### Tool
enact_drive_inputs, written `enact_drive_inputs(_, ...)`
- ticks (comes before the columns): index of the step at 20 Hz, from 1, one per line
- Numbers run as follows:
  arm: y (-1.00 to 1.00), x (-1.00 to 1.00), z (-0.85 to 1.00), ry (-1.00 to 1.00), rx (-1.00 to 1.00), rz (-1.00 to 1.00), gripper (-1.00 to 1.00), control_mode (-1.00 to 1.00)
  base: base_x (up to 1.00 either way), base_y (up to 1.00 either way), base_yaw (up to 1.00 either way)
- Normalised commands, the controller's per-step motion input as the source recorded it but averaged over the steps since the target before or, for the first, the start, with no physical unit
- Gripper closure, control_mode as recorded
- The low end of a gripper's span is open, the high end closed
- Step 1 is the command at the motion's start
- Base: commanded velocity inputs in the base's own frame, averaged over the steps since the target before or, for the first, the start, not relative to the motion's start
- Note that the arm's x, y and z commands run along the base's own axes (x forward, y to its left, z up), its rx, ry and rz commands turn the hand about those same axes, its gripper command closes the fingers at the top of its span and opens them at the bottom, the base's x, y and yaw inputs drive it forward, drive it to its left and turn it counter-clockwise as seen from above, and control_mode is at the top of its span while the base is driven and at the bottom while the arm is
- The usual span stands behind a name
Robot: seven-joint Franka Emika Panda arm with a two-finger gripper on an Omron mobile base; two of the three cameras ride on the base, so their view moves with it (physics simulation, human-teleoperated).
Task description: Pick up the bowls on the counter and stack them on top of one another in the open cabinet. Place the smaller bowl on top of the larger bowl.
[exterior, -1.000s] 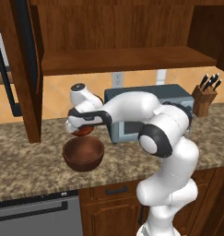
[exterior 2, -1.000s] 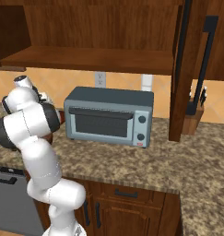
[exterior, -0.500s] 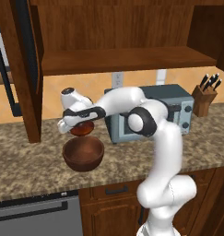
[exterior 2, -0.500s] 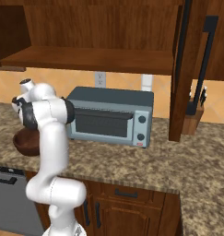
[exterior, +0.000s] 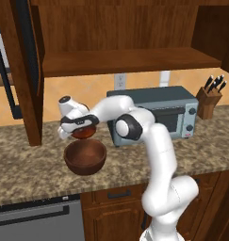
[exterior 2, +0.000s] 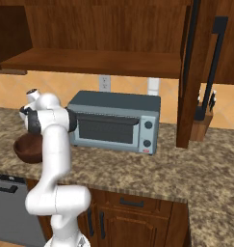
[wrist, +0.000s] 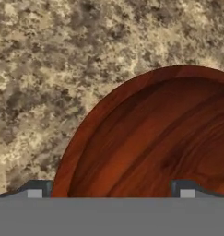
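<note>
The smaller bowl [exterior: 84,132], reddish and shallow, is right behind the larger bowl [exterior: 85,157] on the granite counter [exterior: 26,172]. My gripper [exterior: 80,127] points down onto the smaller bowl and is open. In the hand view the smaller bowl [wrist: 155,138] looms close. Its rim lies between my fingertips [wrist: 36,191], close to the left one, and my gripper [wrist: 109,192] has the other tip over the bowl's inside. Whether the bowl rests on the counter I cannot tell. The larger bowl [exterior 2: 27,150] sits beside my arm. The open cabinet's plank shelf [exterior: 130,61] is bare.
A grey toaster oven [exterior: 156,113] stands just right of the bowls against the wall. A knife block [exterior: 208,101] is at the far right. The open cabinet's door [exterior: 24,70] hangs down left of the bowls. A second door edge [exterior 2: 193,72] hangs right of the toaster.
My arm has straightened up from a folded pose and the hand has edged slightly left over the bowls. Both bowls stay where they were.
</note>
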Motion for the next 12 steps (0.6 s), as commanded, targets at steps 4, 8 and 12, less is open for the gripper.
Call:
enact_drive_inputs(4,0.00,0.18,-0.32,0.00,0.00,0.00,1.00,-1.00,0.00,0.00,0.00)
enact_drive_inputs(8,0.00,0.27,-0.21,0.01,0.00,0.00,1.00,-1.00,0.00,0.00,0.00)
enact_drive_inputs(12,-0.09,0.15,-0.01,0.00,0.00,0.00,1.00,-1.00,0.00,0.00,0.00)
